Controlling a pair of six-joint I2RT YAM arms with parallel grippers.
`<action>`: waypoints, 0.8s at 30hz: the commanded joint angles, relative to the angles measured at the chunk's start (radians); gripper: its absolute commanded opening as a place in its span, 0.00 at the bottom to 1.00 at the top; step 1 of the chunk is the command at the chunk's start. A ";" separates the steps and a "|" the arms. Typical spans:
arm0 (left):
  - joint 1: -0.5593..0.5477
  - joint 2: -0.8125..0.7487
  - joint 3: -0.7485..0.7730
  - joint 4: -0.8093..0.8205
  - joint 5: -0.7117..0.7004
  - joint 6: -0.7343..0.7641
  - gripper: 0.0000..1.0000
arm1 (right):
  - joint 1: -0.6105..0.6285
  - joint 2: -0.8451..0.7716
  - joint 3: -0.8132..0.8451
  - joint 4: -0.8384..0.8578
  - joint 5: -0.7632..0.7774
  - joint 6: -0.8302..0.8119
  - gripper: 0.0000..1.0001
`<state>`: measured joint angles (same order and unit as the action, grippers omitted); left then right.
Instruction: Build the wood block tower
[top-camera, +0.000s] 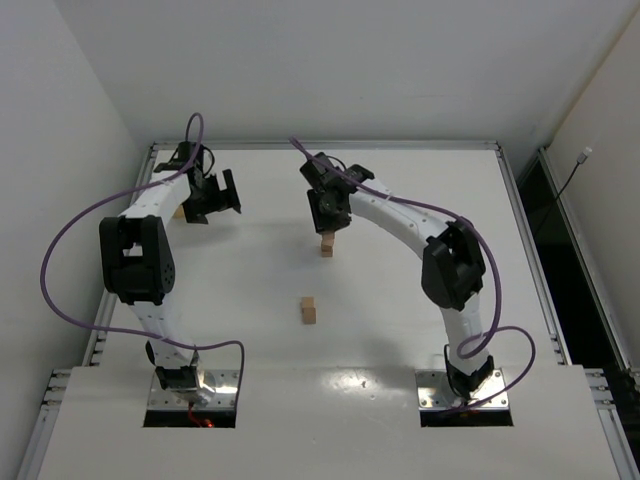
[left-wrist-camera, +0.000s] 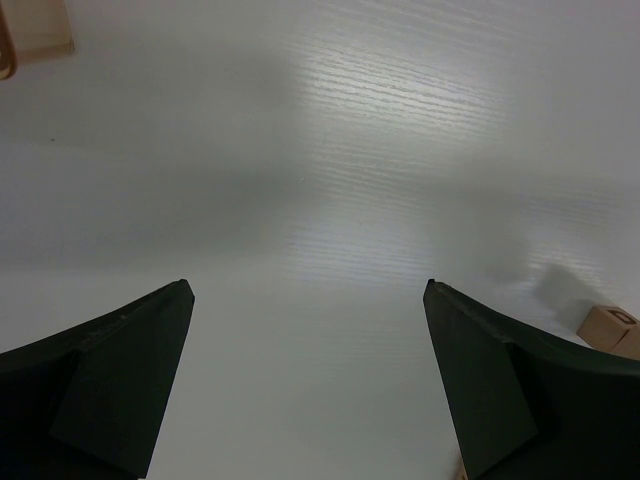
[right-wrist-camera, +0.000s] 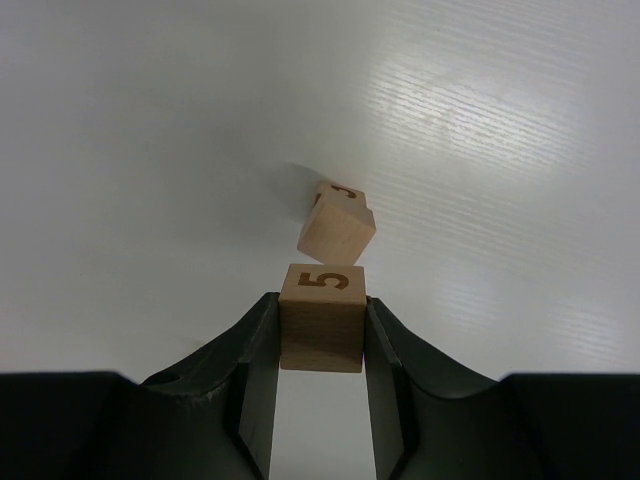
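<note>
Wide white table (top-camera: 400, 330), both arms reaching out over it. The left gripper (left-wrist-camera: 308, 285) hangs at far left, claw spread wide with nothing in it. The right gripper (right-wrist-camera: 320, 302) is clamped tight on a wood block (right-wrist-camera: 322, 335) marked 5, mid-table, right over a second block (right-wrist-camera: 337, 232) that sits skewed; whether they touch is unclear. A short tower (top-camera: 309, 311) stands nearer, well apart.

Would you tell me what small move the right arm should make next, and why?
Probably ease the right gripper forward until its held cube marked 5 sits over the loose cube, then lower. In the wrist view, that cube lies just beyond the held one and is turned askew to it.
</note>
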<state>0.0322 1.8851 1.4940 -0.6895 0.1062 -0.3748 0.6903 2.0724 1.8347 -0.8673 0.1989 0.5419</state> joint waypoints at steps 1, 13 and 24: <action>-0.005 -0.023 -0.006 0.022 -0.007 0.004 1.00 | 0.006 0.018 0.005 0.013 -0.013 0.036 0.00; -0.005 -0.014 -0.006 0.022 0.003 0.004 1.00 | -0.012 0.060 0.014 0.024 -0.064 0.036 0.00; -0.005 -0.004 -0.006 0.022 0.003 0.004 1.00 | -0.040 0.069 -0.015 0.053 -0.121 0.015 0.00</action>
<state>0.0322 1.8851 1.4940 -0.6865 0.1074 -0.3748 0.6613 2.1448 1.8225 -0.8494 0.1120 0.5533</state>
